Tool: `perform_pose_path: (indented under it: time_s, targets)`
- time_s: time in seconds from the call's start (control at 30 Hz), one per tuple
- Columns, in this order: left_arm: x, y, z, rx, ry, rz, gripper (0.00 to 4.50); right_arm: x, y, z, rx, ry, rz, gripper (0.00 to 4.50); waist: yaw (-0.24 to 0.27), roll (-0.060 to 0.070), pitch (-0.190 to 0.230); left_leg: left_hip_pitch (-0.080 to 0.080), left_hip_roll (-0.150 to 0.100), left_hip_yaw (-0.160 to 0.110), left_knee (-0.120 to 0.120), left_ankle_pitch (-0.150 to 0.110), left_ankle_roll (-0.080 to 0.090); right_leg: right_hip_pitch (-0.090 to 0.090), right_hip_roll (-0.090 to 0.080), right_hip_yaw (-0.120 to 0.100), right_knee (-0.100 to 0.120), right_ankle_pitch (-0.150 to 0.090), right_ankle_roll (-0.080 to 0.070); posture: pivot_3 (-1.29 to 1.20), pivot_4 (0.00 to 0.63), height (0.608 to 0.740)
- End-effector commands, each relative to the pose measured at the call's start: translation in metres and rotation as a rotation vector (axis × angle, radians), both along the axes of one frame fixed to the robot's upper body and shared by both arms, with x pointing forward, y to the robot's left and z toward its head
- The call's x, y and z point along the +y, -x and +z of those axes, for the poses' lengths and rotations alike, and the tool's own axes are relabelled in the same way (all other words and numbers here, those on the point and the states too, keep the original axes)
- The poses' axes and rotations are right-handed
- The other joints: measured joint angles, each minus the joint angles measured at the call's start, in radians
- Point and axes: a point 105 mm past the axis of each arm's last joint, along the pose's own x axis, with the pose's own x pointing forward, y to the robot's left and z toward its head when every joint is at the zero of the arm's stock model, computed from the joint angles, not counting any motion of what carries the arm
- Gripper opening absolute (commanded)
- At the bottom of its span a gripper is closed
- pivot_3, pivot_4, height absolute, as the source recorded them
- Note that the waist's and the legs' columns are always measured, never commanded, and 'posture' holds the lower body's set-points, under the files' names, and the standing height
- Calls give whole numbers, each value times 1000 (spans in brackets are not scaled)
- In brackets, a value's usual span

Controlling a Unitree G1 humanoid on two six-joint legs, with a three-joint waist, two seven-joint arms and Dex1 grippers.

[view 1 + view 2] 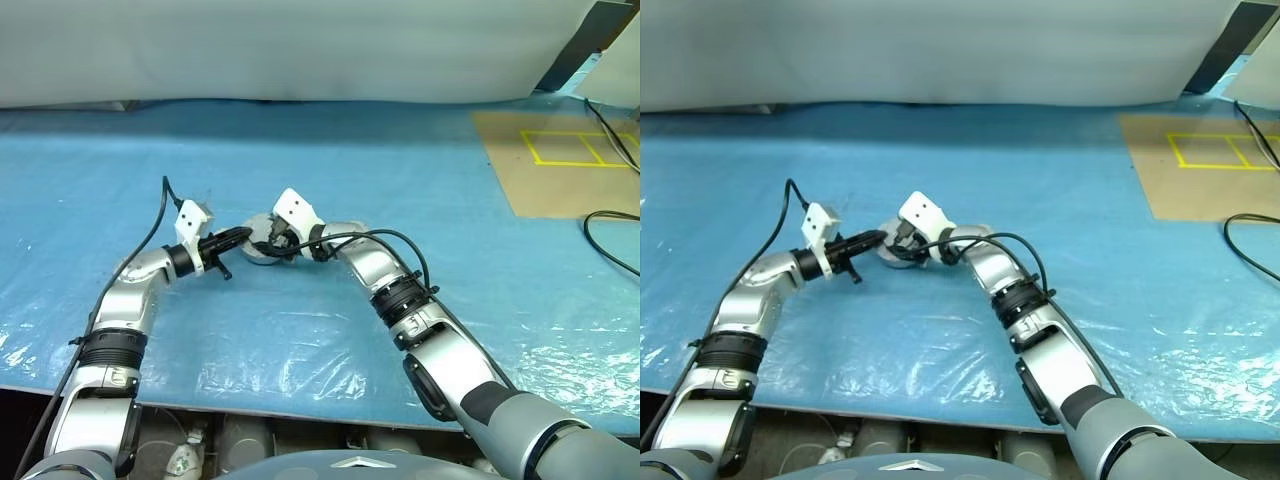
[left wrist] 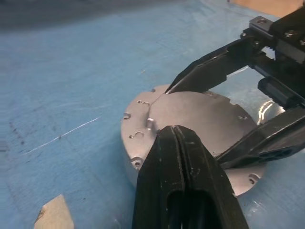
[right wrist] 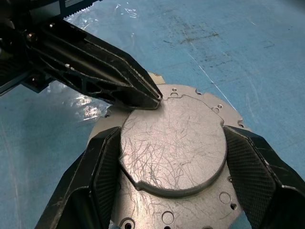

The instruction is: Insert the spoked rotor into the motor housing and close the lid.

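A round silver lid with a raised, scratched centre and a flange of screw holes is held tilted above the blue sheet, in front of me. It covers the motor housing, of which I can make out at most a silver side wall. The spoked rotor is hidden. My right gripper straddles the raised centre, its two pads pressed against opposite sides. My left gripper is shut, with its joined tips resting on the edge of the raised centre, opposite the right one.
A brown board with yellow tape squares lies at the back right, and a black cable runs beside it. A white padded wall closes off the back. The table's front edge is close to me. A small beige scrap lies nearby.
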Motion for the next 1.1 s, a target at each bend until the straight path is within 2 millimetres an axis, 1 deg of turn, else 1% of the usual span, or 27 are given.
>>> perform_pose_path:
  time_s: [0.03, 0.1, 0.3, 0.37, 0.5, 0.53, 0.63, 0.67, 0.7, 0.83, 0.97, 1.03, 1.1]
  targets:
    - [7, 5, -3, 16, -6, 6, 32, -16, 8, -42, 134, 85, -38, 2964, 0, 0, 0, 0, 0, 0, 0, 0, 0, 0, 0, 0, 0, 0, 0, 0, 150, 740]
    - [5, 9, -8, 33, -25, -11, 32, -16, 8, -42, 134, 86, -38, 2964, 0, 0, 0, 0, 0, 0, -2, 0, 0, 0, 0, -1, -1, 0, 0, 0, 150, 740]
    - [-9, 13, -11, 45, -34, -61, 32, -15, 8, -41, 129, 85, -33, 2964, 2, 0, 0, 0, 0, 0, -2, 0, 0, 1, 0, -1, -1, 0, 0, 0, 150, 740]
    - [-10, 13, -12, 45, -44, -67, 32, -14, 8, -40, 127, 84, -32, 2964, 3, 0, 0, 1, -1, 0, -2, 0, 0, 1, -1, 0, -1, -1, -2, 0, 150, 740]
    - [-8, 12, -17, 49, -74, -61, 32, -13, 9, -36, 113, 65, -23, 2964, 4, 0, 0, 1, -1, 0, -2, 0, 0, 1, -1, -1, -1, 0, 0, 0, 150, 740]
    - [-8, 12, -17, 49, -76, -60, 11, -12, 9, -34, 110, 45, -25, 3314, 5, 0, 0, 1, -1, 0, -2, 0, 0, 2, -1, 0, -1, 0, 0, 0, 150, 740]
    - [-7, 12, -17, 50, -74, -58, 0, -7, 16, -21, 120, -17, 30, 4330, 7, 0, 0, 1, -1, 0, -2, 0, 0, 2, -1, 0, -2, 0, 0, 0, 150, 740]
    - [-7, 12, -17, 50, -73, -57, 0, -7, 17, -19, 115, -18, 39, 4483, 7, 0, 0, 1, -1, 0, -2, 0, 0, 2, -1, -1, -2, 0, 0, 0, 150, 740]
    - [-7, 12, -17, 51, -73, -58, 0, -7, 17, -14, 109, -40, 49, 4483, 7, 0, 0, 1, -1, 0, -3, 0, 0, 2, -1, -1, -2, 0, 0, 0, 150, 740]
    - [-9, 12, -16, 49, -70, -65, 0, -8, 15, 22, 52, -161, 84, 4483, 8, 0, 0, 0, -1, 0, -3, 0, 0, 1, -1, -1, -2, 0, 0, 0, 150, 740]
    - [-10, 11, -16, 50, -67, -65, 0, -19, 3, 50, 9, -256, 30, 4483, 12, 0, 0, -4, -1, 0, -2, 0, 0, -2, 0, -1, -2, 0, 1, 0, 150, 740]
    - [-10, 11, -16, 49, -66, -64, 0, -28, -6, 60, 45, -330, -24, 4483, 12, 0, 0, -5, -1, 0, -2, 0, 0, -2, 0, -2, -2, 1, 1, 0, 150, 740]
    - [-10, 11, -16, 48, -66, -64, 0, -38, -12, 65, 127, -405, -67, 4483, 14, 0, 0, -5, -1, 0, -2, 0, 0, -3, 0, -2, -2, 1, 1, 0, 150, 740]
